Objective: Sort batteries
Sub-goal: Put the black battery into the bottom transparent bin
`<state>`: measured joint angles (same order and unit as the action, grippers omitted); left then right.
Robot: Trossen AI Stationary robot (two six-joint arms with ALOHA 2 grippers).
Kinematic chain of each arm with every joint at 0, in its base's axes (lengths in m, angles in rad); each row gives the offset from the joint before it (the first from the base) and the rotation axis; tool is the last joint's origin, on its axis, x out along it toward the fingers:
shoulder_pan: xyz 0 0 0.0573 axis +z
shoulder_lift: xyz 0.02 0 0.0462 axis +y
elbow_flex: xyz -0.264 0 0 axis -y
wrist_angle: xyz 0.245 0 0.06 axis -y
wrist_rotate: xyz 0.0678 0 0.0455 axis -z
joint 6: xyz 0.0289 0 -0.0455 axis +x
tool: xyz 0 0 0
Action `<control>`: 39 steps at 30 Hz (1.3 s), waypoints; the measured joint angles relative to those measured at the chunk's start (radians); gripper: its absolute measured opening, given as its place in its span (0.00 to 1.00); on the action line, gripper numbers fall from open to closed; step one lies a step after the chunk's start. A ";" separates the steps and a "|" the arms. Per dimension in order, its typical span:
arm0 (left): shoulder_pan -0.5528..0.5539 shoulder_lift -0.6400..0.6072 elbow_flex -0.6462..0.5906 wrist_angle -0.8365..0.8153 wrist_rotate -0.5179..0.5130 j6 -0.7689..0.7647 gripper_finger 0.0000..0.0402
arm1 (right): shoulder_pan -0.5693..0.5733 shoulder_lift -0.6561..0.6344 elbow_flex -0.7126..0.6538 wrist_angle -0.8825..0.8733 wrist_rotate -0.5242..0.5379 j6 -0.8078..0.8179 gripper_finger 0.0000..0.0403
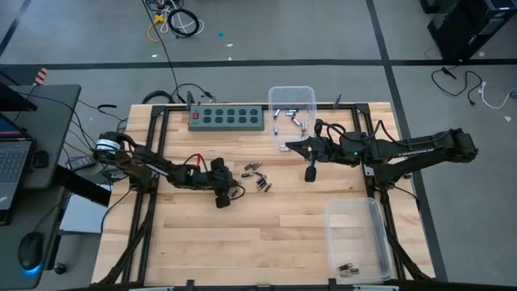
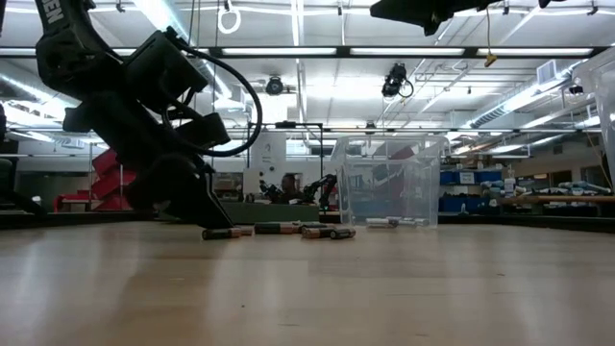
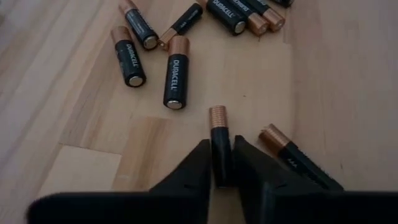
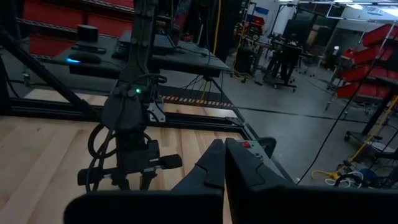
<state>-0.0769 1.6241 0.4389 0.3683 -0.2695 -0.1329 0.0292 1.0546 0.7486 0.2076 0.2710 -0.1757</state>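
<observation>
From above, the left pincer [image 1: 224,198] is down on the wooden worktop [image 1: 266,242] just beside the scatter of loose batteries [image 1: 257,176], while the right pincer [image 1: 310,174] hangs over the worktop's middle, near the clear bin [image 1: 292,99] at the far edge. A second clear bin [image 1: 359,238] at the near right corner holds a few cells already; a green power strip [image 1: 228,119] lies along the far edge.

At worktop height, the left arm's dark bulk meets the surface at the end of the row of batteries [image 2: 279,231], lying flat.

The left wrist camera shows the left pincer [image 3: 221,177] narrowed on one black-and-copper AAA battery [image 3: 219,146], fingers touching both its sides, copper end pointing away. Another AAA cell [image 3: 292,155] lies just beside one finger; more Duracell cells [image 3: 175,79] lie farther off.

The right wrist camera shows the right pincer [image 4: 224,165] fully closed and empty.

The risk, as I judge it: the round cell is gripped near its tail end, so it may pivot or slip out on lifting, and the finger could nudge the neighbouring cell and send it rolling.
</observation>
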 joint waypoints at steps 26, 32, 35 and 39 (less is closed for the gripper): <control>-0.003 -0.130 -0.007 0.229 -0.045 0.132 0.03 | 0.037 0.091 0.000 0.056 -0.013 0.024 0.00; -0.003 -0.156 -0.005 0.487 0.007 0.270 0.03 | 0.037 0.210 0.000 0.213 -0.060 -0.008 0.02; -0.003 -0.157 -0.005 0.624 0.025 0.351 0.03 | 0.037 0.269 0.000 0.323 -0.093 -0.053 0.04; -0.002 -0.158 -0.005 0.794 0.058 0.447 0.03 | 0.038 0.336 0.000 0.465 -0.151 -0.114 0.09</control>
<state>-0.0791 1.4666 0.4339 1.1619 -0.2113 0.3142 0.0676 1.3903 0.7483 0.6722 0.1197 -0.2899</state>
